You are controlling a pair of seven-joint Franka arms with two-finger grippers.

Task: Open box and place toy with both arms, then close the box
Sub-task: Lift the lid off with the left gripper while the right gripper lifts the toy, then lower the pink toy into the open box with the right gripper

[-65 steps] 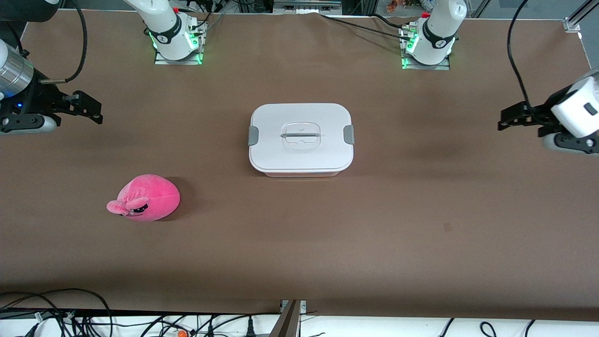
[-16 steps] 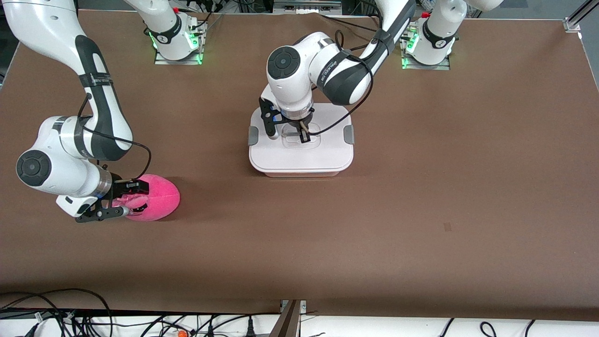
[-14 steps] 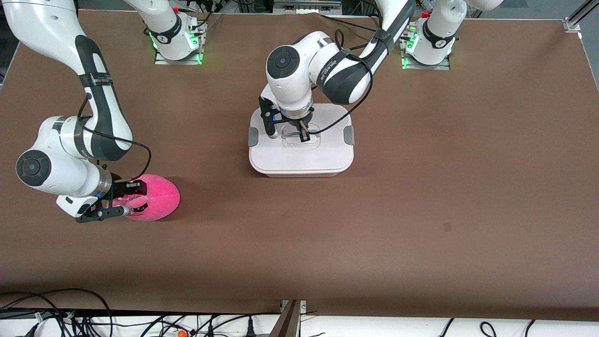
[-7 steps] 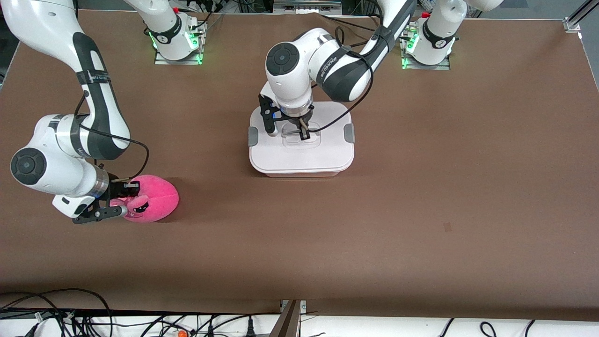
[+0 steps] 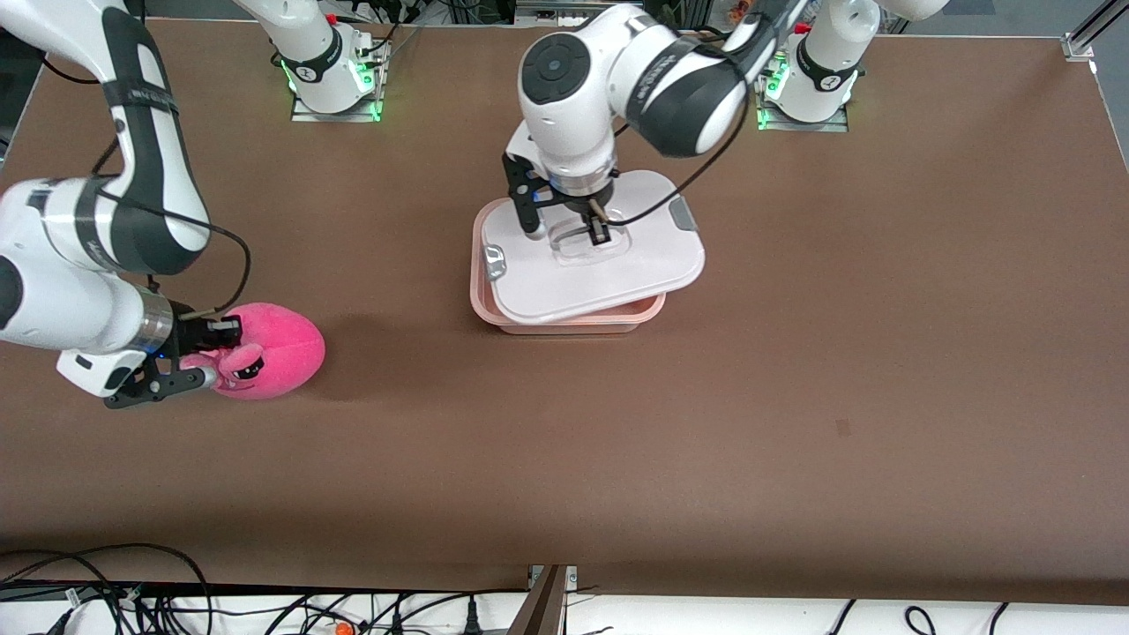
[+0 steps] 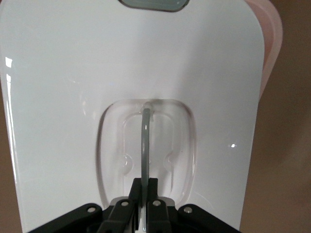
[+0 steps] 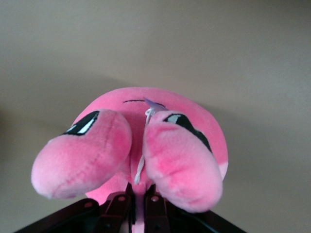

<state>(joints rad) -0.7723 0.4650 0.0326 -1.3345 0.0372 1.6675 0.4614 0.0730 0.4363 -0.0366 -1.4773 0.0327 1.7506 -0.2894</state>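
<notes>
Lifted and skewed off the box point(image 5: 564, 313), the lid point(image 5: 609, 265) hangs from the left end effector point(image 5: 588, 231) clamped on its handle point(image 6: 145, 145) — opening under way — while the right end effector point(image 5: 196, 357) has pinched the toy point(image 5: 269, 350).

Robot lab (bolted arm bases point(image 5: 333, 75), cables point(image 5: 132, 600))

lid point(image 5: 609, 265) sits askew over box point(image 5: 564, 315); toy point(image 5: 273, 348) toward the right arm's end.
</notes>
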